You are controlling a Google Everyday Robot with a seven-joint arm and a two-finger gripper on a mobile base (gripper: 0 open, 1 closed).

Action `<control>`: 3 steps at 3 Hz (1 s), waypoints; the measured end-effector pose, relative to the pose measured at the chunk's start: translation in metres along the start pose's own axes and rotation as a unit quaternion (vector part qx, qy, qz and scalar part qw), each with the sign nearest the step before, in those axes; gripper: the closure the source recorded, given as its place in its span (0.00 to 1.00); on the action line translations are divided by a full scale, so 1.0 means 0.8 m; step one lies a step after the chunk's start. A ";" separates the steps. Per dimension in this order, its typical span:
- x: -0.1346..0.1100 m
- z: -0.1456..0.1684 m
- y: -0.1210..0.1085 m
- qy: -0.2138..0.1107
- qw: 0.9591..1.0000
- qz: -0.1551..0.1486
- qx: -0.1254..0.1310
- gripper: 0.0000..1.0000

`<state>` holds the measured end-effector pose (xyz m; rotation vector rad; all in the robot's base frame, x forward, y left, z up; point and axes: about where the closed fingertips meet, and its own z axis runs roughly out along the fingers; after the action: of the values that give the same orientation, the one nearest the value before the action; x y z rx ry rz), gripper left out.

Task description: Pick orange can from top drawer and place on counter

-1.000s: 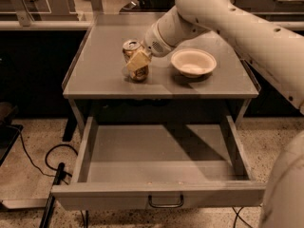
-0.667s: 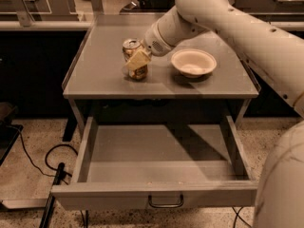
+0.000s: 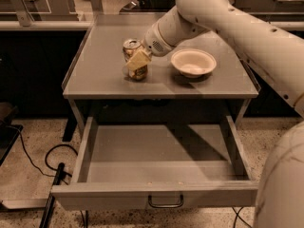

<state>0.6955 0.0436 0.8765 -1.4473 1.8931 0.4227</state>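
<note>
**A:** Where are we finding the end effector [image 3: 136, 61]?

**B:** We are seeing it low over the counter [image 3: 102, 68], a little left of centre. It is sitting at the tip of the pale arm [image 3: 223, 20], which is reaching in from the far right.

**A:** And how are we reading its grip?

**B:** We are reading it as partly open and widening around the orange can [image 3: 131, 45]. One pale finger [image 3: 139, 59] is lying across the can's near side. The other is hiding behind the can, so we are judging from the one we are seeing.

**A:** So where are we placing the can?

**B:** We are placing it on the counter, upright, with its silver top facing up and its base touching the surface. It is not in the top drawer [image 3: 118, 196].

**A:** What are we noticing beside it?

**B:** We are noticing a white bowl [image 3: 193, 62] to the right of the can, near it but apart, also resting on the counter.

**A:** And the drawer?

**B:** We are seeing it pulled well out toward the near side, below the counter's front edge. Its grey floor is showing and a dark loop handle [image 3: 166, 202] is hanging at the middle of the front panel.

**A:** Anything lower down?

**B:** We are spotting a dark cable [image 3: 29, 158] curling over the speckled floor [image 3: 38, 127] at the left.
</note>
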 end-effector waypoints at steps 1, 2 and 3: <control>0.000 0.000 0.000 0.000 1.000 0.000 0.000 0.36; 0.000 0.000 0.000 0.000 1.000 0.000 0.000 0.13; 0.000 0.001 0.000 0.000 1.000 0.000 0.000 0.00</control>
<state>0.6954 0.0440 0.8762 -1.4480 1.8932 0.4233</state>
